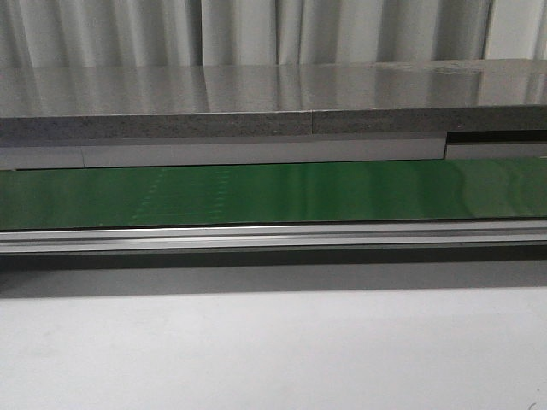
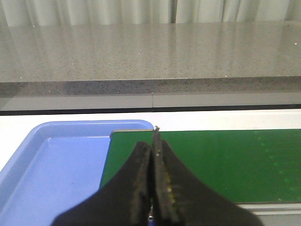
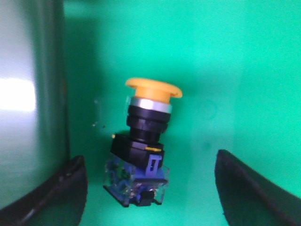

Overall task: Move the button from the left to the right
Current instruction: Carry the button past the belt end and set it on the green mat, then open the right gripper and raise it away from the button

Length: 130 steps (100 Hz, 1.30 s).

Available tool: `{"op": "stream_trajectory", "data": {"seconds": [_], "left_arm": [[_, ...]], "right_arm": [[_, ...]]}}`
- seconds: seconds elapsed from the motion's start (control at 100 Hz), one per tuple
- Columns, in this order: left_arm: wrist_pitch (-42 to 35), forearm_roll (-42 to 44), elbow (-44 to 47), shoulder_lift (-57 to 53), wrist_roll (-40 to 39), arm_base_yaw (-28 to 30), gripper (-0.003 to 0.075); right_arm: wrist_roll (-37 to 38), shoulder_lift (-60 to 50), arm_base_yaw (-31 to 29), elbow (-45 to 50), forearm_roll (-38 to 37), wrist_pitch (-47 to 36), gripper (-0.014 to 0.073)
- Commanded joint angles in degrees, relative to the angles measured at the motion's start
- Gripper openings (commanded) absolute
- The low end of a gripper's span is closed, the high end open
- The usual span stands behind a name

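Note:
The button (image 3: 143, 117) shows only in the right wrist view. It lies on its side on the green belt (image 3: 225, 70), with a yellow-orange mushroom cap, a black body and a clear blue block at its base. My right gripper (image 3: 149, 157) is open, a dark finger on each side of the button's base and apart from it. My left gripper (image 2: 151, 145) is shut on nothing, above where the blue tray (image 2: 51, 165) meets the green belt (image 2: 225, 160). The front view shows neither the grippers nor the button.
In the front view the green belt (image 1: 273, 192) runs across, with a metal rail (image 1: 273, 237) in front and a grey stone counter (image 1: 256, 94) behind. A white table (image 1: 273, 350) lies nearest. A shiny grey rail (image 3: 28, 94) runs beside the button.

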Motion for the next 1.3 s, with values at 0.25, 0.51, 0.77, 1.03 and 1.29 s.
{"op": "stream_trajectory", "data": {"seconds": [0.25, 0.51, 0.77, 1.03, 1.29], "left_arm": [[-4.4, -0.6, -1.8, 0.2, -0.2, -0.3, -0.002], [-4.4, -0.6, -1.8, 0.2, -0.2, -0.3, -0.002], [-4.4, -0.6, -1.8, 0.2, -0.2, -0.3, -0.002], [-4.4, -0.6, -1.8, 0.2, -0.2, -0.3, -0.002], [-4.4, -0.6, -1.8, 0.2, -0.2, -0.3, -0.002]], "right_arm": [[1.7, -14.1, 2.6, -1.7, 9.5, -7.2, 0.0564], [1.7, -22.4, 9.6, -0.5, 14.5, -9.5, 0.0564], [1.7, -35.5, 16.3, 11.9, 17.7, -20.7, 0.0564], [1.7, -52.5, 21.3, 31.4, 18.3, -32.5, 0.0564], [1.7, -70.9, 21.8, 46.9, 18.3, -34.2, 0.0562]]}}
